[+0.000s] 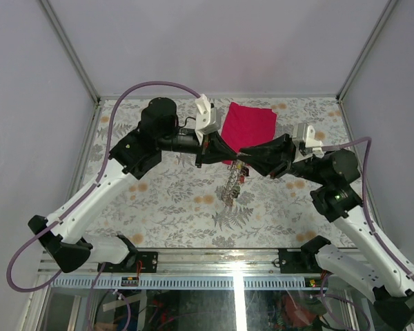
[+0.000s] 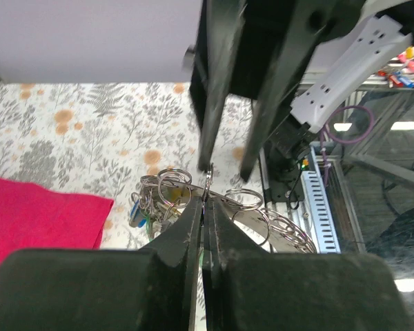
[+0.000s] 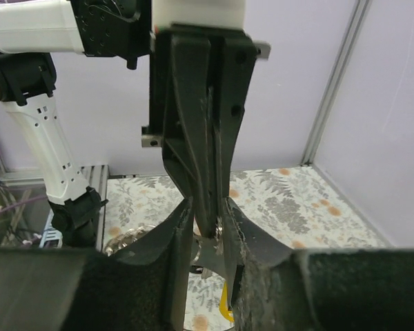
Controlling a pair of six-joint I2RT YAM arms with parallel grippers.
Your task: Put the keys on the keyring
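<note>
- Left gripper (image 2: 205, 205) is seen shut tight, its tips pinched on the thin edge of the keyring (image 3: 207, 254), which is held up above the table (image 1: 159, 200);
- the keys (image 1: 231, 185) are hung just below in a cluster with small wire rings (image 2: 174, 181), coloured heads showing;
- right gripper (image 3: 208, 231) is seen slightly parted around the keyring and the left tips; whether it grips cannot be told.

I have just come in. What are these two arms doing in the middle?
Both arms meet above the middle of the table. The left gripper is shut on a thin metal ring, seen edge-on; a bunch of rings and keys hangs beneath. The right gripper faces it, jaws slightly apart around the same metal. A red cloth lies behind them.
</note>
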